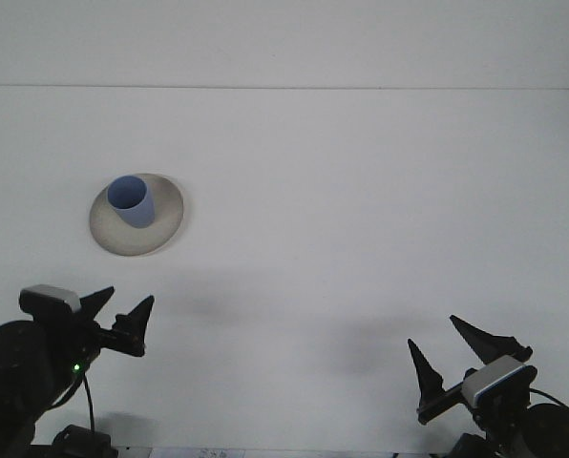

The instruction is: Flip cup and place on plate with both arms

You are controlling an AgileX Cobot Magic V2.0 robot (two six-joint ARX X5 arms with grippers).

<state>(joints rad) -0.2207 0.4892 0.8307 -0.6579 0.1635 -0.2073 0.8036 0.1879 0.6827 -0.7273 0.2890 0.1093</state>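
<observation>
A blue cup (132, 199) stands upright, mouth up, on a round grey plate (160, 232) at the left of the white table. My left gripper (122, 312) is raised at the front left, well in front of the plate, open with nothing between its dark pointed fingers. At the front right my right gripper (453, 351) sits near the table's front edge, open and holding nothing.
The white table (361, 210) stretches back to a pale wall. A black cable (86, 420) hangs by the left arm's base at the bottom left corner.
</observation>
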